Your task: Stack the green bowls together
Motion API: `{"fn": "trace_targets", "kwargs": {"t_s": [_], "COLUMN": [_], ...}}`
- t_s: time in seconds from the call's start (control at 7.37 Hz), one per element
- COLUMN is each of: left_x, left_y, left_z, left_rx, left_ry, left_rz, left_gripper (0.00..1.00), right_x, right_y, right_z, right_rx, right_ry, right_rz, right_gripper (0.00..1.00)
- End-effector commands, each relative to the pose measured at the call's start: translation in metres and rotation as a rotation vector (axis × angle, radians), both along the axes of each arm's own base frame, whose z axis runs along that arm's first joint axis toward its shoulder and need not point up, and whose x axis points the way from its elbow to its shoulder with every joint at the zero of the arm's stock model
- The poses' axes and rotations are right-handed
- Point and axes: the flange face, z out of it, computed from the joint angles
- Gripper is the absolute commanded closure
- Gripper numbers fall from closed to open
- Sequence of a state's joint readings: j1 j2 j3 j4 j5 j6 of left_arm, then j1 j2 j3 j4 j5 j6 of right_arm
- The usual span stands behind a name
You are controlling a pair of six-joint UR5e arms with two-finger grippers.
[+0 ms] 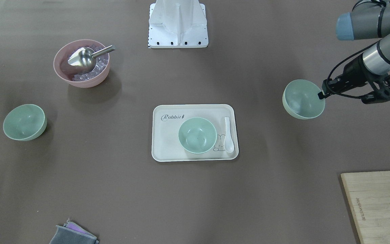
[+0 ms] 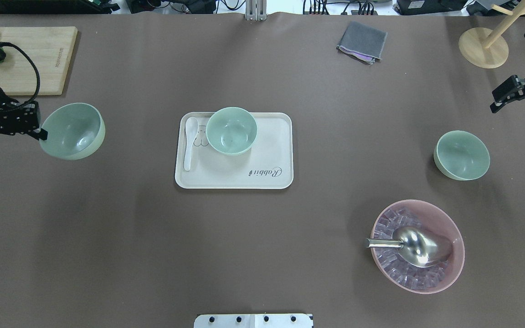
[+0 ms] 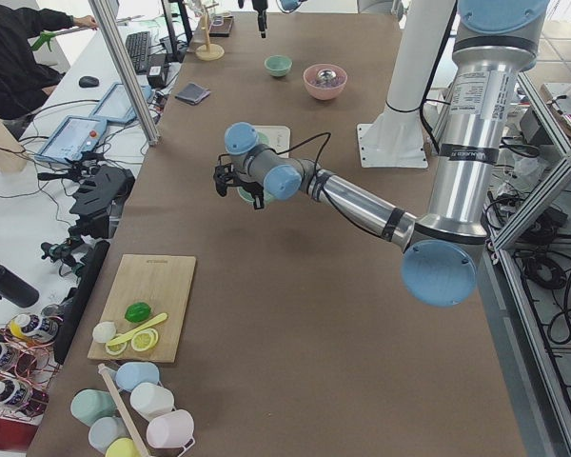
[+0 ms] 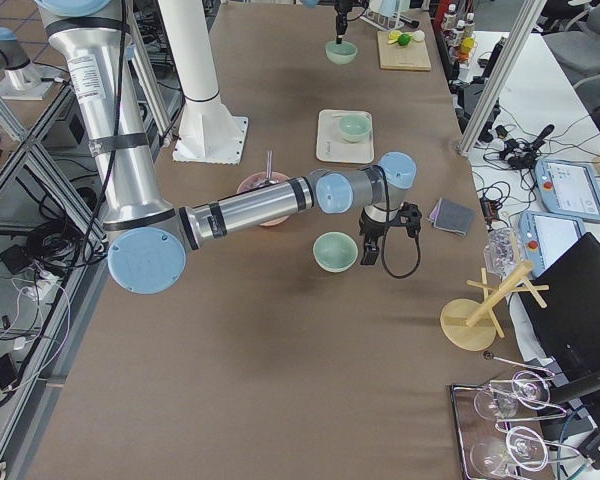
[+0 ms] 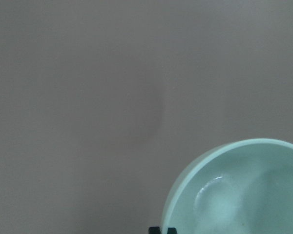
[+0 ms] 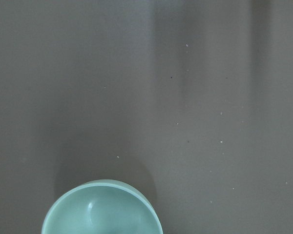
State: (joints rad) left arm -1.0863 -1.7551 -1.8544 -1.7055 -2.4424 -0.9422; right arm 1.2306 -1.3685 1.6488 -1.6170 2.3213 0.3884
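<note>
Three pale green bowls show. One green bowl (image 2: 73, 130) hangs tilted above the table at the left, and my left gripper (image 2: 41, 133) is shut on its rim; it also shows in the front view (image 1: 303, 99) and the left wrist view (image 5: 239, 190). A second bowl (image 2: 231, 130) stands on the white tray (image 2: 235, 182) in the middle. The third bowl (image 2: 462, 155) stands on the table at the right and shows at the bottom of the right wrist view (image 6: 101, 209). My right gripper (image 2: 499, 102) is above and beyond it, apart from it; its jaws are wide open.
A pink bowl (image 2: 417, 246) with ice and a metal scoop stands near the robot at the right. A white spoon (image 2: 189, 143) lies on the tray. A cutting board (image 2: 39, 59), a grey cloth (image 2: 362, 42) and a wooden stand (image 2: 483, 48) are at the far edge.
</note>
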Motion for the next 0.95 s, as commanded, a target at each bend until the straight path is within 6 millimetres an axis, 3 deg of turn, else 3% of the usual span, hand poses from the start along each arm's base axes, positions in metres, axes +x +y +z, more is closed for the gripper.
{"fn": "trace_targets", "kwargs": {"t_s": [0.0, 0.14, 0.41, 0.68, 0.81], "left_x": [0.017, 0.030, 0.072, 0.086, 0.087], "left_y": [-0.030, -0.035, -0.027, -0.028, -0.028], "left_z": [-0.077, -0.102, -0.129, -0.145, -0.146], "left_rx": [-0.025, -0.036, -0.073, -0.063, -0.064], "left_ry": [-0.048, -0.065, -0.051, -0.071, -0.070], "left_rz": [-0.057, -0.070, -0.053, -0.087, -0.087], "left_gripper": [1.00, 1.00, 1.00, 1.00, 1.00], "right_x": [-0.027, -0.039, -0.059, -0.065, -0.064], "right_y": [0.011, 0.017, 0.037, 0.050, 0.053], "right_z": [0.019, 0.026, 0.041, 0.072, 0.076], "right_rx": [0.042, 0.046, 0.061, 0.073, 0.069], "right_ry": [0.020, 0.040, 0.038, 0.041, 0.038], "right_rz": [-0.024, -0.043, -0.025, -0.029, -0.028], "right_gripper": [0.00, 0.00, 0.00, 0.02, 0.08]}}
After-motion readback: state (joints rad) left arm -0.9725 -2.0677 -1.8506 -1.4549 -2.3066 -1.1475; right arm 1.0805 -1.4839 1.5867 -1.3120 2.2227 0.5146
